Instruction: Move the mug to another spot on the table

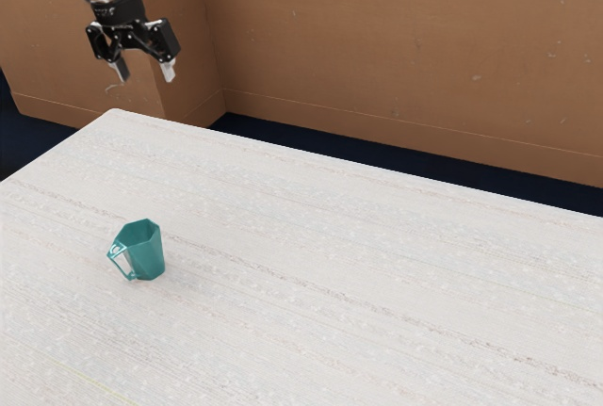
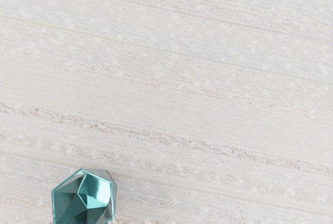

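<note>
On the table's near part, toward the exterior view's left, a teal mug [image 1: 138, 250] stands upright with its mouth up. Faceted sides, angular rim. Its handle points to the exterior view's left and slightly toward the camera. The mug stands free on the table [image 1: 377, 265], which is wide, with a pale whitish wood grain in long streaks. The gripper [image 1: 145, 73] hangs high at the upper left, above the table's far corner and well apart from the mug. Fingers point down and are spread apart, holding nothing. The arm enters from the upper left edge, with a black hand under a silver-white wrist. A brown wall [image 1: 405, 39] stands behind the table, and a strip of dark blue floor [image 1: 396, 152] runs between the wall and the table's far edge.

Wrist view: looks down on the table [image 2: 182, 78], with pale grain lines running across it. The mug [image 2: 83, 198] is seen from above and partly cut off, showing shiny teal facets inside and an angular rim. It sits upright on the surface, off to one side of the hand rather than under its middle.
</note>
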Robot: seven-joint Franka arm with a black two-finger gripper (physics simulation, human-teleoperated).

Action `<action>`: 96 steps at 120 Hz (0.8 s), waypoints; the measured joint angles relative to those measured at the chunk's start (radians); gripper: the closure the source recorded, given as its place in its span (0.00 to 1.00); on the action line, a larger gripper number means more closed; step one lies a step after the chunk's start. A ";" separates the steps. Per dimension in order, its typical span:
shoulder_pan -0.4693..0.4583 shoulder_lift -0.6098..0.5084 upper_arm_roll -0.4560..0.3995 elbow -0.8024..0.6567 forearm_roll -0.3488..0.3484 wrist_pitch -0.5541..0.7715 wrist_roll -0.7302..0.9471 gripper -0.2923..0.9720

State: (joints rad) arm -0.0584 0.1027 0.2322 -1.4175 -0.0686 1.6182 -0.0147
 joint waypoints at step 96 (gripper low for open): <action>-0.039 -0.644 -0.012 -0.876 0.128 0.113 -0.031 0.24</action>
State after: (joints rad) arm -0.0973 -0.5413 0.2199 -2.2933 0.0593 1.7313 -0.0461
